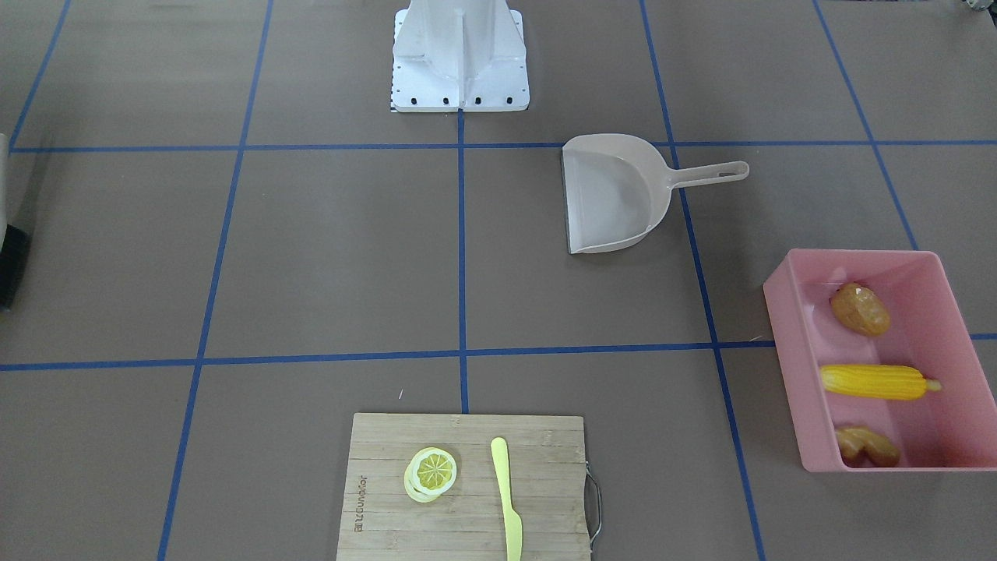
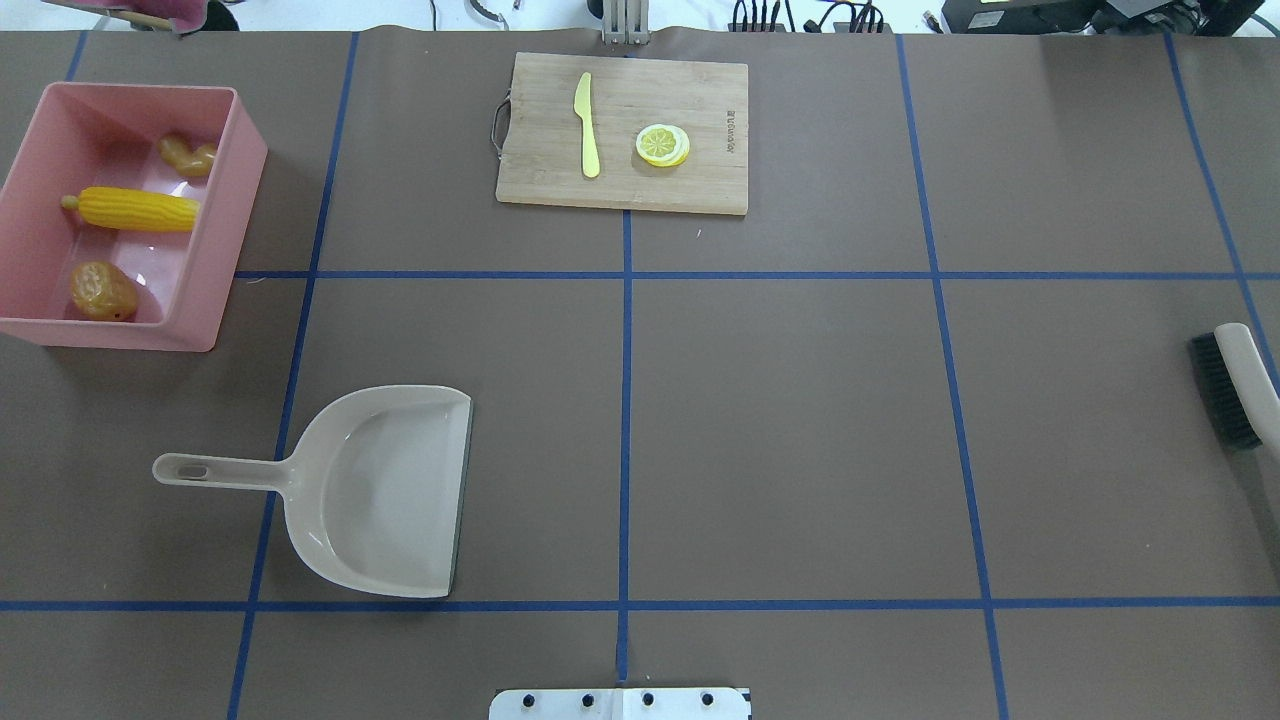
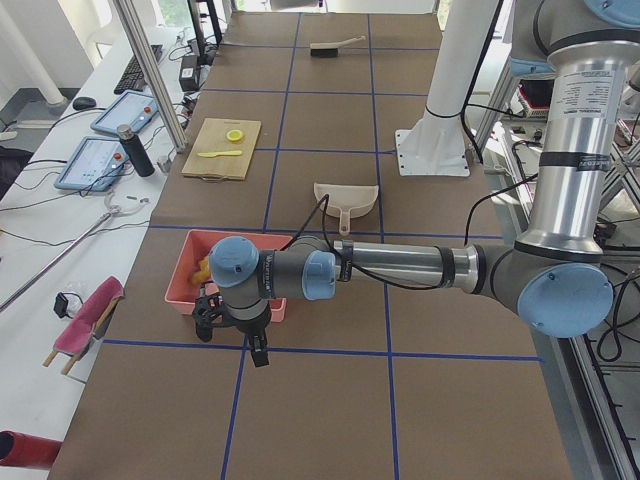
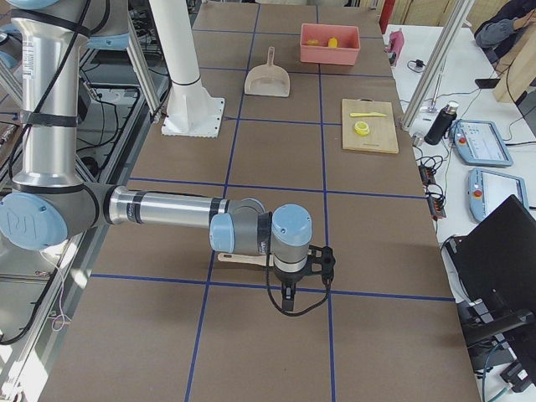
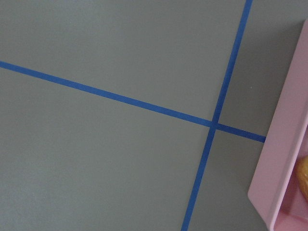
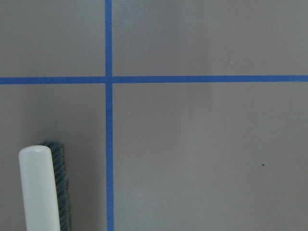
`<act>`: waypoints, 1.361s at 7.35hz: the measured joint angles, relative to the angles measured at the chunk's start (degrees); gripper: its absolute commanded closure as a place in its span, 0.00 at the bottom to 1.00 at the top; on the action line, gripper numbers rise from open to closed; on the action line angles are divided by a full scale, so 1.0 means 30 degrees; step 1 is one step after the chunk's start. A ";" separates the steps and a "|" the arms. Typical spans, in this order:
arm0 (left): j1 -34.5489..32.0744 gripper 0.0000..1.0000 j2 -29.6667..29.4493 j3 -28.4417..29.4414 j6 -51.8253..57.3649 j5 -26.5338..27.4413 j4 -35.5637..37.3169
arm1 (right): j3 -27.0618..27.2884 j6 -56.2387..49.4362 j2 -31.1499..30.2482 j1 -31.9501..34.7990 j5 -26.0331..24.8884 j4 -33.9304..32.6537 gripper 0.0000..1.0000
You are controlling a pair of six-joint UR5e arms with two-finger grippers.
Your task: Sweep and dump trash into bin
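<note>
exterior left shows the left arm stretched level, left gripper (image 3: 258, 350) hanging just beside the bin (image 2: 225, 240), where corn cob (image 2: 135, 209), potato (image 2: 103, 291) and ginger root (image 2: 188, 154) lie; right gripper (image 4: 287, 303) hangs likewise, and both are wide open.

corn (image 1: 876, 382), potato (image 1: 859, 309), ginger (image 1: 866, 446) lie apart w/in pink bin (image 1: 794, 366).

The cutting board (image 1: 545, 467) bears a small dark brand mark along one edge, too blurred to read.
</note>
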 measured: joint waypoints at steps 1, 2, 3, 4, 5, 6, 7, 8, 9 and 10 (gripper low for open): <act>0.0029 0.02 0.0226 0.0032 0.0016 0.0104 -0.0473 | 0.0001 0.0012 -0.0011 0.0000 -0.0001 0.0000 0.00; 0.0034 0.02 0.0623 0.0051 0.0023 0.0131 -0.1118 | 0.0002 0.0027 -0.0016 0.0000 -0.0001 0.0000 0.00; 0.0034 0.02 0.1056 0.0040 0.0019 0.0115 -0.1835 | 0.0001 0.0055 -0.0020 0.0001 -0.0001 0.0000 0.00; 0.0032 0.02 0.1378 -0.0040 0.0008 0.0067 -0.2385 | -0.0001 0.0094 -0.0020 0.0000 -0.0001 0.0000 0.00; 0.0033 0.02 0.1529 -0.0155 0.0001 0.0035 -0.2652 | -0.0014 0.0121 -0.0021 0.0001 -0.0001 0.0000 0.00; 0.0042 0.02 0.1587 -0.0223 -0.0002 0.0021 -0.2738 | -0.0023 0.0134 -0.0021 0.0001 0.0000 0.0000 0.00; 0.0052 0.02 0.1590 -0.0276 -0.0003 0.0015 -0.2741 | -0.0024 0.0146 -0.0021 0.0001 0.0000 0.0001 0.00; 0.0054 0.02 0.1562 -0.0307 -0.0003 0.0026 -0.2722 | -0.0051 0.0153 -0.0021 0.0001 -0.0001 0.0000 0.00; 0.0091 0.02 0.1512 -0.0328 -0.0004 0.0050 -0.2695 | -0.0076 0.0148 -0.0022 0.0001 0.0000 0.0000 0.00; 0.0135 0.02 0.1470 -0.0366 -0.0003 0.0045 -0.2681 | -0.0077 0.0149 -0.0017 0.0001 0.0000 0.0000 0.00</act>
